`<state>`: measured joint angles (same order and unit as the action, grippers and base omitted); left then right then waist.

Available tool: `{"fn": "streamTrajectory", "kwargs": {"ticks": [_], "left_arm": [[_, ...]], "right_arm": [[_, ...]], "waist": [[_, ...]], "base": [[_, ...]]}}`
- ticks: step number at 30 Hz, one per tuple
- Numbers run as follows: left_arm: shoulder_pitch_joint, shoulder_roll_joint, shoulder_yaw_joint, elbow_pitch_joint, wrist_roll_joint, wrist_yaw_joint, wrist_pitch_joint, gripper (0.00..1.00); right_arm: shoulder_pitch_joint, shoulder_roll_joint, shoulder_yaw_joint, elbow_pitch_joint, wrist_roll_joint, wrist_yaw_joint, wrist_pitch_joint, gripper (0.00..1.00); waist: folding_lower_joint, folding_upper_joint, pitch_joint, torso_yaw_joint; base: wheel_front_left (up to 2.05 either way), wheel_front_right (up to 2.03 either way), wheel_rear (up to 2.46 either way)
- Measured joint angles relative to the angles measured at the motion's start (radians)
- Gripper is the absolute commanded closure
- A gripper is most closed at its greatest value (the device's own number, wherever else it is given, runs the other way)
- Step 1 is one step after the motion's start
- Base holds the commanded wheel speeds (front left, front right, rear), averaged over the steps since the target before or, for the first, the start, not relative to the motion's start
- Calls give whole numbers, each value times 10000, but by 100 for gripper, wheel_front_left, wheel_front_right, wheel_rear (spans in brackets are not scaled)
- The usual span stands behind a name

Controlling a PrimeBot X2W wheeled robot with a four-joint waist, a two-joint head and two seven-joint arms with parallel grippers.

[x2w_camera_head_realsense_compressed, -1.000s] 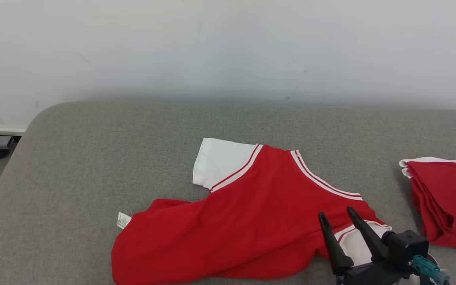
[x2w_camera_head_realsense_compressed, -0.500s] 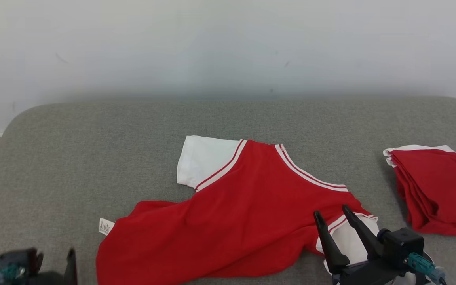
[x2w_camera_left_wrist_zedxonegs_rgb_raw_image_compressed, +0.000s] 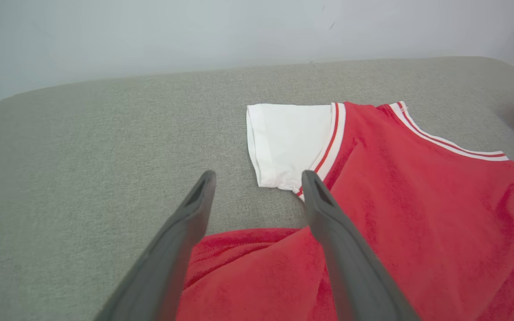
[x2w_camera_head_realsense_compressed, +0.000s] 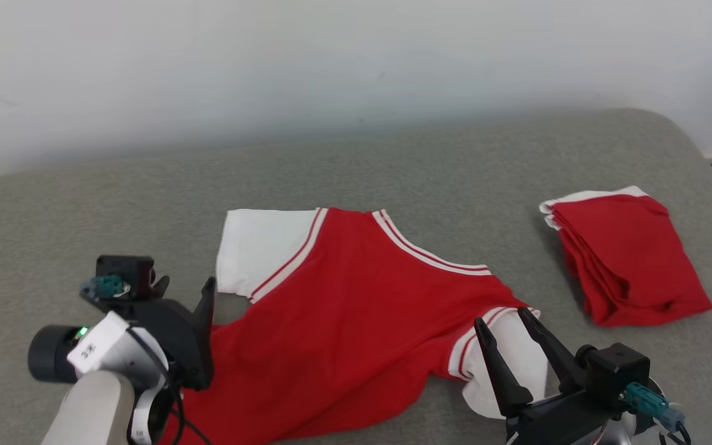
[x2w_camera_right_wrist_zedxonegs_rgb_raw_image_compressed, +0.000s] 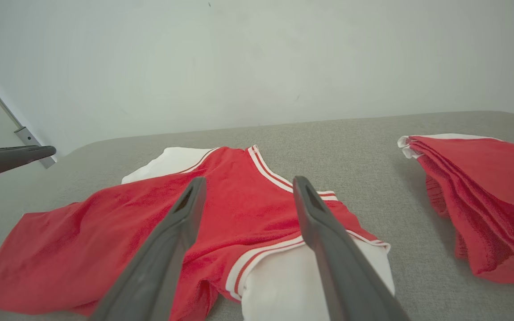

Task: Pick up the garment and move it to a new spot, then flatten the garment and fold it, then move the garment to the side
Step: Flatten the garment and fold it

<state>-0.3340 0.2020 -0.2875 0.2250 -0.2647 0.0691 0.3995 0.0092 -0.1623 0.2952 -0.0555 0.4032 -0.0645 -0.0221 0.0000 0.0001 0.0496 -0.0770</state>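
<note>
My left gripper (x2w_camera_left_wrist_zedxonegs_rgb_raw_image_compressed: pixel 259 178) is open: its two dark fingers stand wide apart and there is nothing between them. The lower parts of the fingers are over the red hem side of the garment (x2w_camera_left_wrist_zedxonegs_rgb_raw_image_compressed: pixel 417 200), a red shirt with white sleeves that lies spread but wrinkled on the grey padded table (x2w_camera_left_wrist_zedxonegs_rgb_raw_image_compressed: pixel 83 147). I cannot tell whether the fingers touch the cloth. Just ahead of the fingertips lies one white sleeve (x2w_camera_left_wrist_zedxonegs_rgb_raw_image_compressed: pixel 288 142), flat on the table, with a red stripe along its seam. To the right of this gripper the red body continues, and the striped collar (x2w_camera_left_wrist_zedxonegs_rgb_raw_image_compressed: pixel 444 138) runs along its far edge.

My right gripper (x2w_camera_right_wrist_zedxonegs_rgb_raw_image_compressed: pixel 249 180) is open too, with the jaws wide and nothing held. It is over the other end of the same shirt. The second white sleeve (x2w_camera_right_wrist_zedxonegs_rgb_raw_image_compressed: pixel 283 285) is below it, between the fingers and a little crumpled, and the red body stretches from there to the left of the gripper. To the right of this gripper, apart from the shirt and with bare table between, lies a folded pile of red cloth (x2w_camera_right_wrist_zedxonegs_rgb_raw_image_compressed: pixel 484 187) with a white edge. Beyond both grippers the table ends at a plain pale wall (x2w_camera_head_realsense_compressed: pixel 331 62).
</note>
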Motion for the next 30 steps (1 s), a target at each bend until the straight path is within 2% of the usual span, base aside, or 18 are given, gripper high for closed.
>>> {"fn": "streamTrajectory", "kwargs": {"ticks": [10,20,30], "left_arm": [[-1169,-190,-8,656,-130,-90,817,0],[-1989,42,263,1329,-130,-77,1381,0],[-3029,123,384,2499,-65,10,1632,0]], "right_arm": [[-4,58,-50,-207,0,-15,-50,0],[-572,217,-17,-176,0,29,-148,0],[-879,291,-163,-17,2,29,-408,0]], "waist": [[1,0,678,-1294],[1,1,1576,-2627],[2,1,2531,-3353]], "base": [[0,0,0],[0,0,0],[0,0,0]]}}
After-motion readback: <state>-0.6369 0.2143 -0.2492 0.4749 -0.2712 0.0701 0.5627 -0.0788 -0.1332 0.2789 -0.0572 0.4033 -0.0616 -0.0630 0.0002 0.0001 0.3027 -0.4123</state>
